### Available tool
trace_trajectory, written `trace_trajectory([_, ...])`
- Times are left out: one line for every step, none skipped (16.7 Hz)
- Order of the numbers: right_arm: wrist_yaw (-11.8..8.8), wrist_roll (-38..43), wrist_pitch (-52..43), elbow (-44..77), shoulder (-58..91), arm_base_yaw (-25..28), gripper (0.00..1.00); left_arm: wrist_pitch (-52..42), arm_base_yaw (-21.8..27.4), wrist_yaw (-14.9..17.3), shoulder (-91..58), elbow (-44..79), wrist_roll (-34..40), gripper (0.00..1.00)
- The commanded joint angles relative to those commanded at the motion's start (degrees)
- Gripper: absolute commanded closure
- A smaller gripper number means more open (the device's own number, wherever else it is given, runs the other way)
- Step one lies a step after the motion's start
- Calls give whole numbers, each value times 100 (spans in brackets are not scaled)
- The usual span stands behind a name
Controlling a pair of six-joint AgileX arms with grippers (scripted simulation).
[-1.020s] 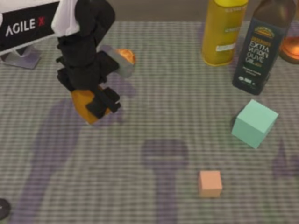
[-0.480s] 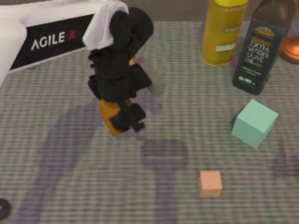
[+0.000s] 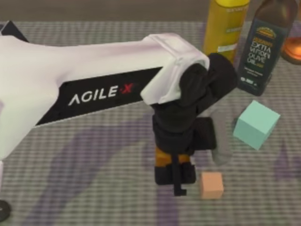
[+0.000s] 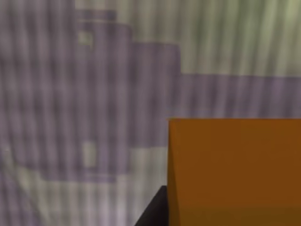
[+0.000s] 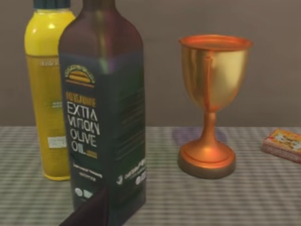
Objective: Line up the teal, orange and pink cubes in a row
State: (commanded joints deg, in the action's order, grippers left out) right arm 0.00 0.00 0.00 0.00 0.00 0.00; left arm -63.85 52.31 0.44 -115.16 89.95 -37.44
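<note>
- Top view: left gripper (image 3: 175,181) reaches over the table's middle, clamped on the orange cube (image 3: 162,157), only partly visible under the wrist. Pink cube (image 3: 211,184) sits just beside the gripper's right; teal cube (image 3: 255,124) lies farther right and beyond.
- Left wrist view: orange cube (image 4: 235,172) fills the near corner above checked cloth (image 4: 94,94).
- Right wrist view: olive oil bottle (image 5: 106,117), yellow bottle (image 5: 49,89) and copper goblet (image 5: 211,103); I cannot tell the right gripper's state.

Checked table (image 3: 94,197), teal cube (image 3: 256,123), pink cube (image 3: 211,184)
</note>
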Motion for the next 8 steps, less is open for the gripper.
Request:
trace_trajectory([0,0,0,0,0,0,0,0,31,0,14,-12,-14,100])
trace_trajectory([0,0,0,0,0,0,0,0,31,0,14,-12,-14,100])
trace_trajectory([0,0,0,0,0,0,0,0,31,0,14,-12,-14,100])
trace_trajectory([0,0,0,0,0,0,0,3,11,0,-14,10,-12,100])
trace_trajectory([0,0,0,0,0,0,0,22,12,0,-19,0,-14,100])
trace_trajectory([0,0,0,0,0,0,0,95,17,-1,-40,-45,-19,100])
trace_trajectory([0,0,0,0,0,0,0,216,24,0,-79,-121,-26,100])
trace_trajectory([0,0,0,0,0,0,0,374,30,-1,-133,-222,-31,100])
